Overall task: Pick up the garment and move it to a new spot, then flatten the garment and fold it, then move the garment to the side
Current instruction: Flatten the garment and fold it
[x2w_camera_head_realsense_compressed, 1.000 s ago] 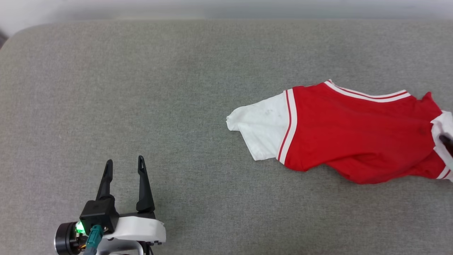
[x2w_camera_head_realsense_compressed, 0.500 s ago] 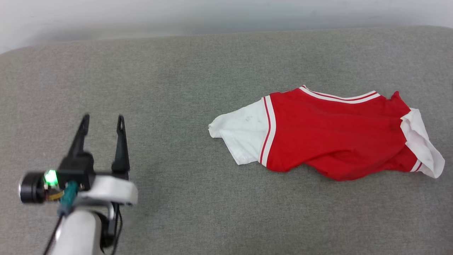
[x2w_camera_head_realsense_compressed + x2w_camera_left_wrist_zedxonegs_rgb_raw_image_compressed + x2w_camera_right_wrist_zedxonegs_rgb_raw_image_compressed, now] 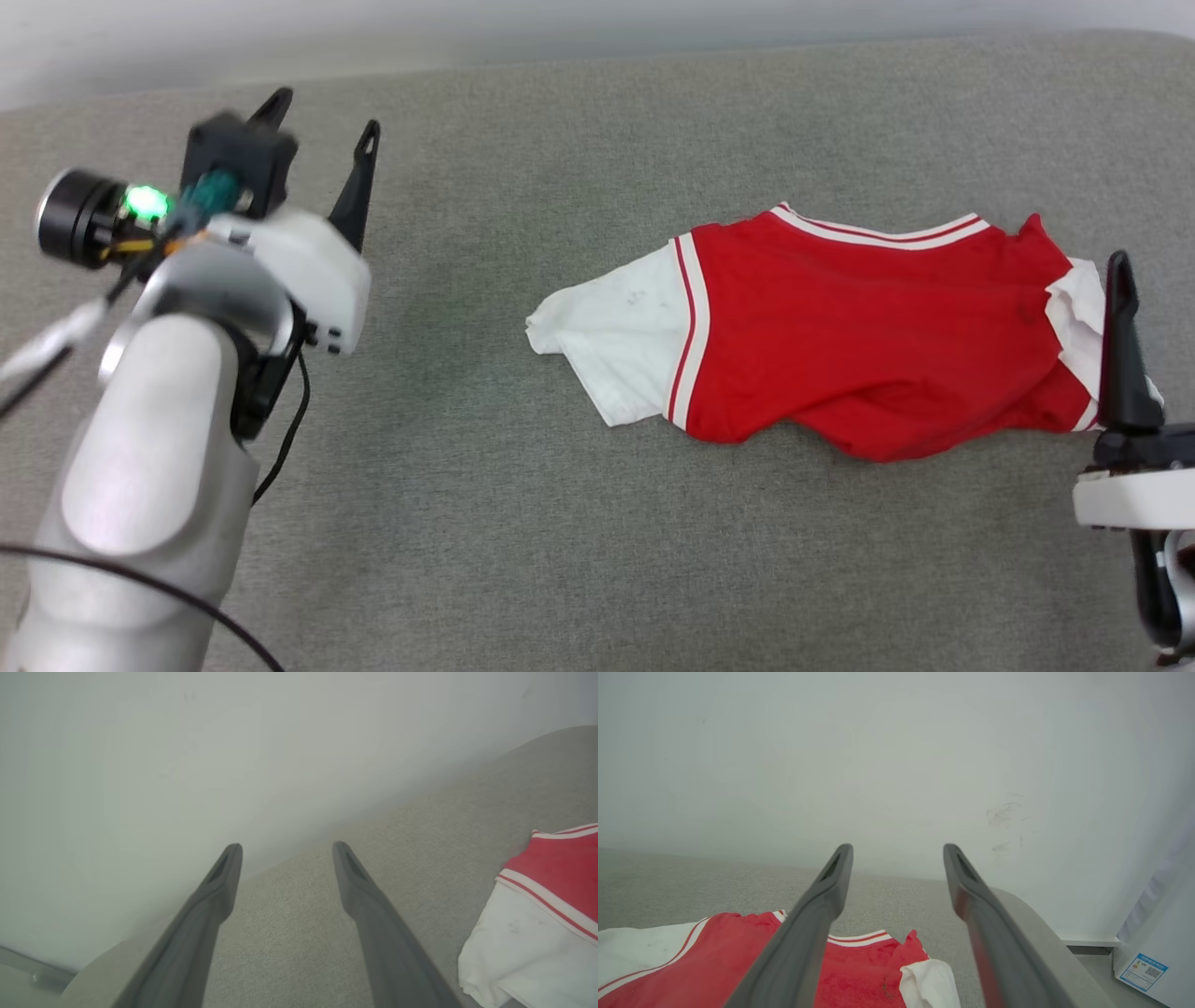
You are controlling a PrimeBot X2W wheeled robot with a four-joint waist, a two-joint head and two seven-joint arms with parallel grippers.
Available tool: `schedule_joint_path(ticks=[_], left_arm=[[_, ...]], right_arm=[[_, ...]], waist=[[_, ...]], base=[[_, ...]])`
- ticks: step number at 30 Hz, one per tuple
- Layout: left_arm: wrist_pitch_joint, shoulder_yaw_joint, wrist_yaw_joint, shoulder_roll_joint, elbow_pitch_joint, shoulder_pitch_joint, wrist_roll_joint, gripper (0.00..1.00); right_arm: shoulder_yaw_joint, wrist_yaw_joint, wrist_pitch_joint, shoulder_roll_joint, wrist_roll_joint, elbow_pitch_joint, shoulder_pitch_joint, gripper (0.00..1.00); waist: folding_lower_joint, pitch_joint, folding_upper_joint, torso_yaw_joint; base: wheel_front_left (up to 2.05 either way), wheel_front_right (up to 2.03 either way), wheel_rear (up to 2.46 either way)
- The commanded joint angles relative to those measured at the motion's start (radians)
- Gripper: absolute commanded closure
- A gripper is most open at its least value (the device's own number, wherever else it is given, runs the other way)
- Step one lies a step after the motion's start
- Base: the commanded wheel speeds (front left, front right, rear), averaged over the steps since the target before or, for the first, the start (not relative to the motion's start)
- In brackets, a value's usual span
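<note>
The garment (image 3: pixel 840 336), a red T-shirt with white sleeves and striped trim, lies crumpled and slack on the grey cushion (image 3: pixel 560 523), right of centre. My left gripper (image 3: pixel 325 112) is open and empty, raised near the far left, well apart from the shirt's left sleeve (image 3: pixel 616 336). In the left wrist view the left gripper (image 3: pixel 287 845) points at the cushion's back edge, with the garment (image 3: pixel 551 877) off to the right. My right gripper (image 3: pixel 896 847) is open and empty above the garment (image 3: pixel 714 961); one of its fingers (image 3: pixel 1120 345) rises beside the right sleeve (image 3: pixel 1074 317).
A plain white wall (image 3: pixel 560 28) runs along the cushion's far edge. A pale cabinet with a blue label (image 3: pixel 1143 966) stands on the floor beyond the cushion's rounded right corner. A black cable (image 3: pixel 280 439) hangs from my left arm.
The head camera has shifted. My left gripper has risen and moved toward the cushion's far left, still open. A right finger has come into view beside the garment's right sleeve.
</note>
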State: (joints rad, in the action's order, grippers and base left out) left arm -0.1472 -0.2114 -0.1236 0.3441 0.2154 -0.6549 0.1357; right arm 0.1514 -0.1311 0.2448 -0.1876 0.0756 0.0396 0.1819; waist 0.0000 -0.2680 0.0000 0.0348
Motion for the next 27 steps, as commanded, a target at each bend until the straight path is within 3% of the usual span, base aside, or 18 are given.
schedule_joint_path(ticks=[1, 10, 17, 22, 27], left_arm=[[-0.010, -0.009, -0.003, 0.004, 0.004, -0.012, 0.009, 0.00], [-0.396, -0.427, -0.005, 0.147, 0.046, -0.258, 0.362, 0.00], [-0.649, -0.642, -0.005, 0.206, 0.066, -0.426, 0.638, 0.00], [-0.758, -0.783, -0.005, 0.219, 0.090, -0.519, 0.744, 0.00], [-0.793, -0.914, -0.005, 0.222, 0.131, -0.570, 0.788, 0.00]], right_arm=[[0.000, 0.001, 0.004, 0.007, -0.003, 0.006, -0.012, 0.00], [-0.031, 0.001, 0.015, 0.049, -0.032, 0.043, -0.021, 0.00], [-0.063, 0.001, 0.019, 0.039, -0.037, 0.043, 0.022, 0.00], [-0.084, 0.001, 0.019, 0.042, -0.039, 0.032, 0.052, 0.00], [-0.102, 0.001, 0.020, 0.052, -0.039, 0.029, 0.082, 0.00]], waist=[[0.0000, -0.006, 0.0000, 0.005], [0.0000, -0.059, 0.0000, 0.045], [0.0000, -0.115, 0.0000, 0.083], [0.0000, -0.153, 0.0000, 0.105], [0.0000, -0.182, 0.0000, 0.124]], base=[[0.00, 0.00, 0.00], [0.00, 0.00, 0.00], [0.00, 0.00, 0.00], [0.00, 0.00, 0.00], [0.00, 0.00, 0.00]])
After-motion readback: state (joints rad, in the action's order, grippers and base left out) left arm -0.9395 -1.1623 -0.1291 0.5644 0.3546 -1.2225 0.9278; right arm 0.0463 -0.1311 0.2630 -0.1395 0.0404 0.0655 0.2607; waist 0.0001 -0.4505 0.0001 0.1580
